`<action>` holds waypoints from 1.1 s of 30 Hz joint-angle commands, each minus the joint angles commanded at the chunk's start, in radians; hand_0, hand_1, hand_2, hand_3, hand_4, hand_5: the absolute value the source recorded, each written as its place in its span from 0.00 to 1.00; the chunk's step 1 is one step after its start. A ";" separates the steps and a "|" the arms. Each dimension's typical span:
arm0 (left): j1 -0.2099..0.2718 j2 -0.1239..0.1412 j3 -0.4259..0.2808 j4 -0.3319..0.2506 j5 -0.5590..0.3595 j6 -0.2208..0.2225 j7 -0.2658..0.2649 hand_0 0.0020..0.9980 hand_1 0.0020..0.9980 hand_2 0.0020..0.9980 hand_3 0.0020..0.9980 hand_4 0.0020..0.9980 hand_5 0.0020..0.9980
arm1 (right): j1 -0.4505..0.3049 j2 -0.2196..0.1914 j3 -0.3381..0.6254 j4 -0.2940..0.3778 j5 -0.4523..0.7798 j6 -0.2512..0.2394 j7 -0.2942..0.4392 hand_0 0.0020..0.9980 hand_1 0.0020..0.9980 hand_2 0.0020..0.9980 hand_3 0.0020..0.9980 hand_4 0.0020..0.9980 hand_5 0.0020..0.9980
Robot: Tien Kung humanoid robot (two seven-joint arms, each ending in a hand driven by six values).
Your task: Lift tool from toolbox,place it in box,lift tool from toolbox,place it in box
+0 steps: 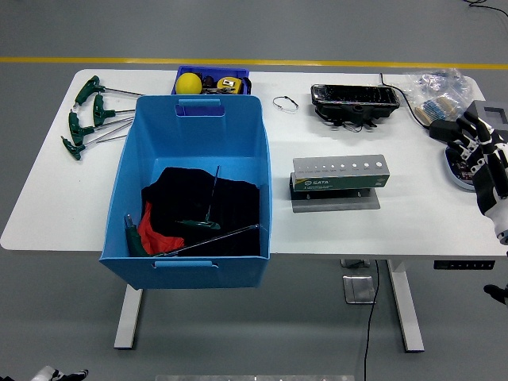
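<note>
yellow ball (189, 82) in a small blue tray (238, 75); perhaps a bagged bundle (432, 83) far right.

**Count on the table**

One large blue bin (151, 151) holding two green-handled T-wrenches (208, 214). Four more green T-handle wrenches (83, 119) lie at far left. One small blue tray (238, 75), one yellow ball (189, 82), one grey tool stand (340, 176), one black case (353, 98).

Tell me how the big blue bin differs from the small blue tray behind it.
The big blue bin is light blue, deep and far larger, overhanging the table's near edge; the small blue tray is darker, shallow and sits at the far edge. The bin holds dark cloth and green-handled tools; the tray holds a yellow ball. Both are open-topped and rectangular.
</note>
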 joint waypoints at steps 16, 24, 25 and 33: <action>-0.012 0.014 0.033 -0.007 -0.028 -0.003 -0.008 0.63 0.64 0.68 0.66 0.71 0.70 | 0.005 0.036 0.046 -0.007 0.002 -0.005 -0.005 0.84 0.80 0.84 0.82 1.00 0.85; -0.021 0.015 0.039 -0.014 -0.019 -0.007 -0.008 0.64 0.64 0.68 0.66 0.71 0.70 | 0.005 0.037 0.085 -0.008 -0.012 0.003 -0.018 0.84 0.79 0.81 0.82 1.00 0.85; -0.022 0.015 0.041 -0.015 -0.021 -0.006 -0.008 0.64 0.64 0.68 0.66 0.71 0.70 | 0.004 0.034 0.089 -0.006 -0.010 0.003 -0.016 0.84 0.79 0.81 0.82 1.00 0.85; -0.030 0.009 0.026 -0.009 -0.006 0.001 -0.010 0.64 0.64 0.68 0.66 0.71 0.70 | -0.025 0.010 0.053 0.005 0.032 0.005 -0.023 0.83 0.79 0.81 0.82 1.00 0.85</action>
